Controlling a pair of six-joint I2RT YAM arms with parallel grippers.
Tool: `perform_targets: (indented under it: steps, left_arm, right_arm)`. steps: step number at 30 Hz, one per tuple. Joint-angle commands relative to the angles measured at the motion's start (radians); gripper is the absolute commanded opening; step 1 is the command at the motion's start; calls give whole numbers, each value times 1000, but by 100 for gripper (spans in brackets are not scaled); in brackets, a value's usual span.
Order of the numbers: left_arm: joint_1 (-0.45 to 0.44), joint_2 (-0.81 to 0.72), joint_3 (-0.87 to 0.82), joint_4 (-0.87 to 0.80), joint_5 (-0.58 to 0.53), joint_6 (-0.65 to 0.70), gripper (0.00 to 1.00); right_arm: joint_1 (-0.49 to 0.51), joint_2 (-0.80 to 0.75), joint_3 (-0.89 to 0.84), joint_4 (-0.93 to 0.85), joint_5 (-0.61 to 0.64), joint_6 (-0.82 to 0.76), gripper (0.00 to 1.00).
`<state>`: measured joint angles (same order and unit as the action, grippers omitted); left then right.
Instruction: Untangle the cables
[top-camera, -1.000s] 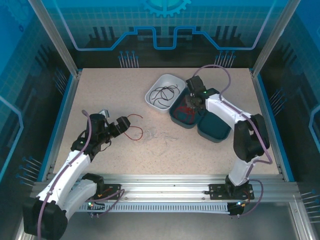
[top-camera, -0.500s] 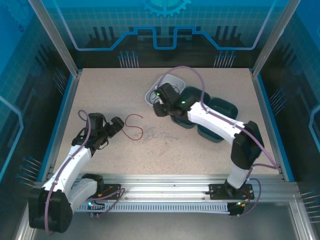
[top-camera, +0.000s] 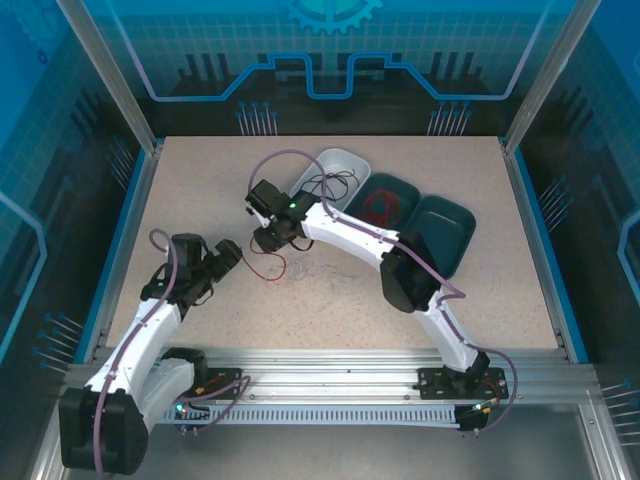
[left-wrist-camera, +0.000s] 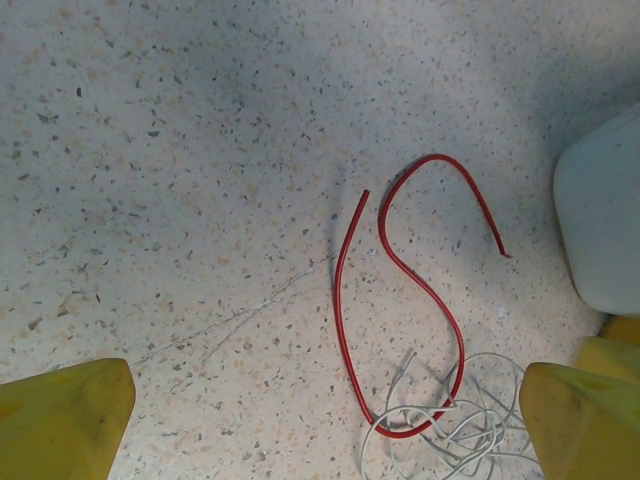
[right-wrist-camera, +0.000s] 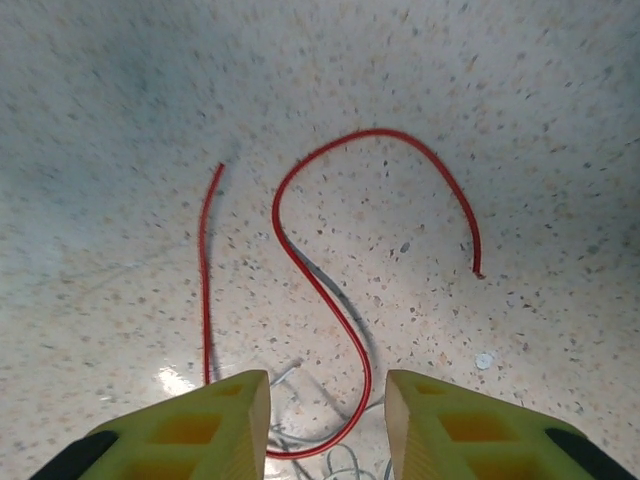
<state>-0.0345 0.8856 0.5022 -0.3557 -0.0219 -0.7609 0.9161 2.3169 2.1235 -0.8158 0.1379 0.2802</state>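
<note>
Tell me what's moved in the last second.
The right gripper swung left from over the dark teal plastic tray to hover, open, above the thin red wire on the speckled table. Nothing grasped or released. The left gripper stayed open beside the wire.

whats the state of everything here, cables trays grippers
red cable: loose on table, S-curved, ungripped
white cables: tangled, overlapping red cable
black cables: lying in white tray
red cables: bunched in middle teal tray
end teal tray: empty
left gripper: open, empty
right gripper: open over red cable, empty
</note>
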Motion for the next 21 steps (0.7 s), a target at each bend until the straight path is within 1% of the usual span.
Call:
perform_targets:
  steps: [1, 10, 16, 21]
  left_arm:
    - [12, -26, -5, -22, -34, -6, 99]
    - [12, -9, -2, -15, -24, -4, 99]
    - [12, -2, -5, -9, -19, -9, 99]
    - [12, -1, -5, -7, -20, -8, 99]
  right_arm:
    - [15, 72, 60, -89, 1, -49, 36]
    - [1, 181, 131, -98, -6, -78, 35]
    - [-3, 230, 181, -114, -32, -92, 34]
    - [-6, 251, 188, -127, -42, -93, 33]
